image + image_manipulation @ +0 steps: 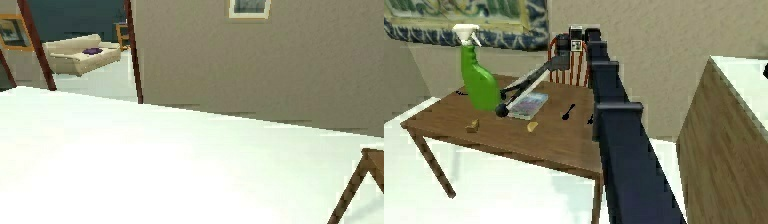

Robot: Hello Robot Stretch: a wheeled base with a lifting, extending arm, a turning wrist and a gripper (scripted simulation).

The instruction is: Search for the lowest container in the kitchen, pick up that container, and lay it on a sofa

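though jaws' grip cannot be told, flat container lies on table just beside them.

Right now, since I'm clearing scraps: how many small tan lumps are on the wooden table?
2. One tan lump lies near the green spray bottle; the other tan lump lies in front of the flat tray. The arm may hide more.

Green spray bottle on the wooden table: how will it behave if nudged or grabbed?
The spray bottle stands tall on a small base, so a high nudge would probably tip it. Its smooth green body looks plastic: likely light, somewhat slippery. Toppled, it might roll on the flat table.
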